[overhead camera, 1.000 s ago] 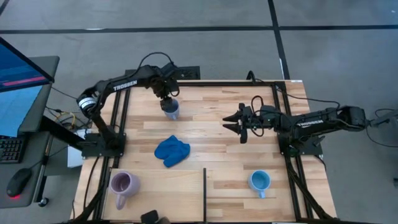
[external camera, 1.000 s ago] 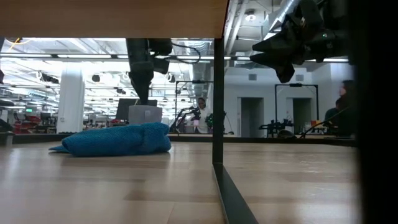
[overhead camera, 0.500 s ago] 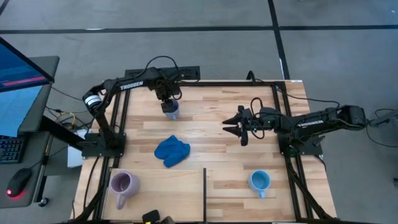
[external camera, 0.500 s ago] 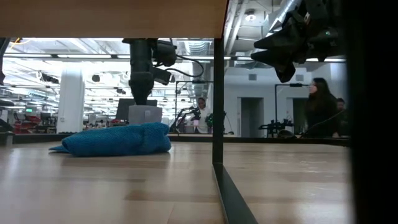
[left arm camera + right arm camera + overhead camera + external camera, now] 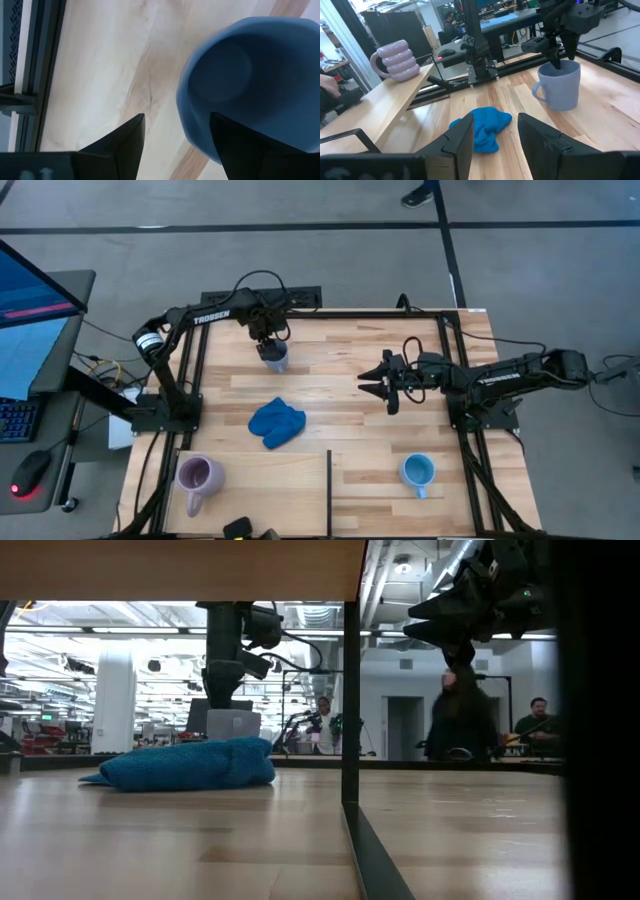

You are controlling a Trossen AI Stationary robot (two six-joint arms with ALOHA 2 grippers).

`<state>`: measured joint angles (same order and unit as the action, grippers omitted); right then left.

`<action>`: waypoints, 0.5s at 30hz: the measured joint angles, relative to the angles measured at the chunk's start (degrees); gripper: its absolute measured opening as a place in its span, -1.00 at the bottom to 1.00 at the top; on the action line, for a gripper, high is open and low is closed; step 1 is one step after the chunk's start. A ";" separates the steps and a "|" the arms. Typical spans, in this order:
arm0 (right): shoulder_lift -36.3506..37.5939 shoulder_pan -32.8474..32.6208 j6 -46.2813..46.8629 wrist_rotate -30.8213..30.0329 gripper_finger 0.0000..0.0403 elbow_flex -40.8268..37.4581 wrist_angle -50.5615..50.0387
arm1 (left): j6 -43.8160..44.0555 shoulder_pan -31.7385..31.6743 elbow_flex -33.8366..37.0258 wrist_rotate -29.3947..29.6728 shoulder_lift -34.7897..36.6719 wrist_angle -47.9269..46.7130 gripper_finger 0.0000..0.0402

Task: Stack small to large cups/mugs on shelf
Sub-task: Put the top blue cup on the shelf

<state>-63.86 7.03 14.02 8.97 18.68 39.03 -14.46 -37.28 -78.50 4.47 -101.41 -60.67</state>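
Overhead, left pincer [image 5: 272,345] hangs spread apart straddling the grey-blue mug's [image 5: 275,356] rim; right pincer [image 5: 366,380] parted, idle.

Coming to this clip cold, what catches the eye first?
The left tool hangs open right over the grey-blue mug at the table's far edge. A royal-blue cloth lies crumpled mid-table. On the plywood shelf stands the lilac mug, and on the table to its right the light blue mug; the right tool waits open, mid-air.

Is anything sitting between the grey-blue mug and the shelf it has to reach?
Yes. The blue cloth lies on the table between the grey-blue mug at the far edge and the shelf at the near edge. The left gripper is open right at the mug.
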 joint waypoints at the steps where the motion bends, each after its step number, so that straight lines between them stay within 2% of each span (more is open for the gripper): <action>1: 0.00 0.00 0.00 0.00 -0.14 0.00 0.00 | -0.09 0.00 0.00 0.00 0.00 0.14 0.07; 15: 0.00 0.00 0.00 0.00 -0.15 0.00 0.00 | 0.21 0.00 0.00 0.04 0.00 0.13 0.07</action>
<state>-63.86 7.03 14.02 8.97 18.68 39.03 -14.25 -37.28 -78.50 4.51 -101.41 -60.53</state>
